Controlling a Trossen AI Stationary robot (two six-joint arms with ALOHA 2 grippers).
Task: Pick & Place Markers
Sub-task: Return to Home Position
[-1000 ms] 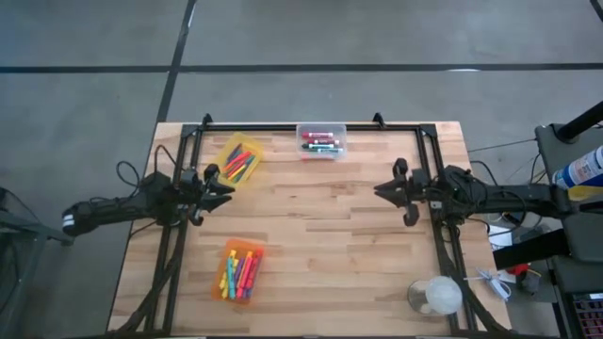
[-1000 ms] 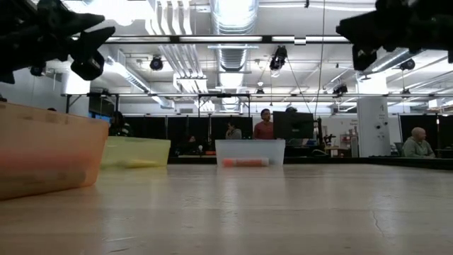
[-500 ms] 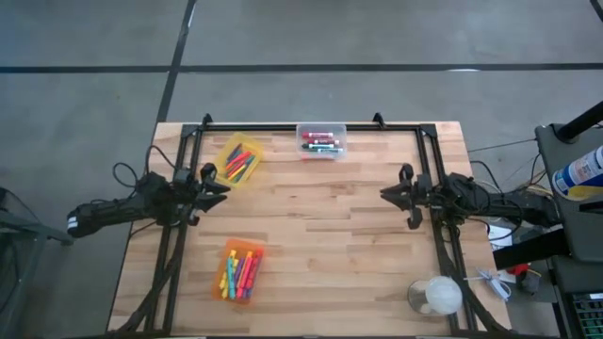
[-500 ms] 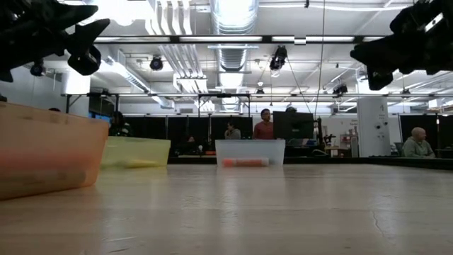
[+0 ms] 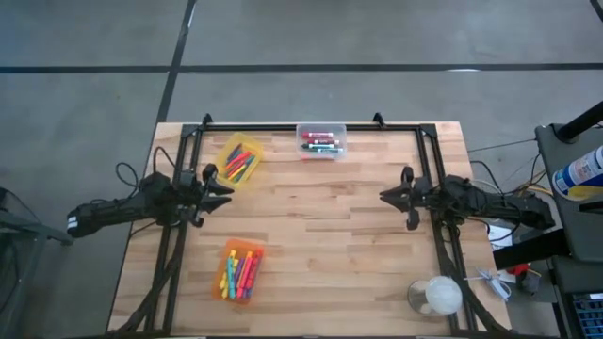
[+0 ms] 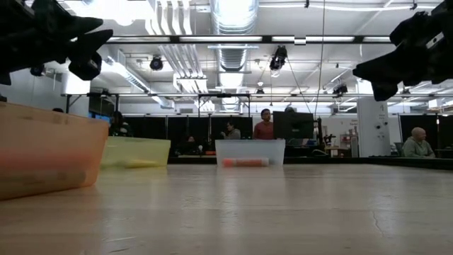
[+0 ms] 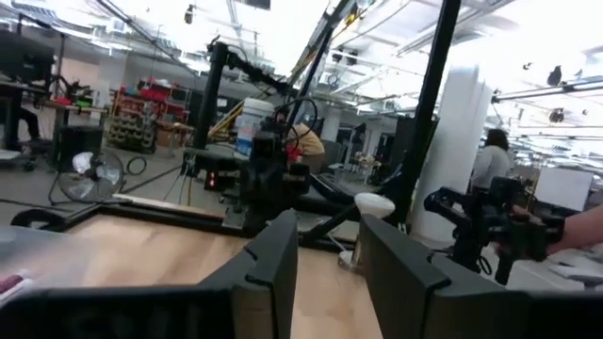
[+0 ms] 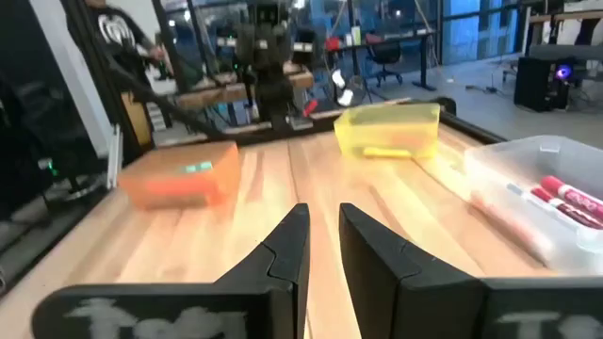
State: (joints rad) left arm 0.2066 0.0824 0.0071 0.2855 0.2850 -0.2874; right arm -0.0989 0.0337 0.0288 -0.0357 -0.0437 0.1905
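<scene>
- Light wooden table (image 5: 320,235): shown at the centre of the high view. It is bordered along its top edge and down both sides by a black metal frame (image 5: 283,127).
- Yellow plastic bin (image 5: 226,151): set askew at the table's upper left. A heap of short bright markers (image 5: 241,163) is held in it.
- Clear plastic bin (image 5: 343,141): placed at top centre, against the frame's top rail. Red and green markers are laid inside.
- Orange plastic bin (image 5: 236,247): placed at lower left and filled with more markers in mixed colours.
- Left gripper (image 5: 229,187): held over the table's left side, just below the yellow bin in the frame, with its arm crossing the left rail. The fingers are seen narrowly parted in the wrist view, and nothing is grasped.
- Right gripper (image 5: 381,196): held over the right side, well apart from every bin, with its arm crossing the right rail. The fingers are likewise slightly parted and empty.
- Clear rounded container (image 5: 434,297): stood at the table's lower right corner.
- White and blue bottle (image 5: 582,169): seen off the table at the right edge of the frame.
- Person (image 6: 264,126): seen standing far behind the clear bin in the low view.
</scene>
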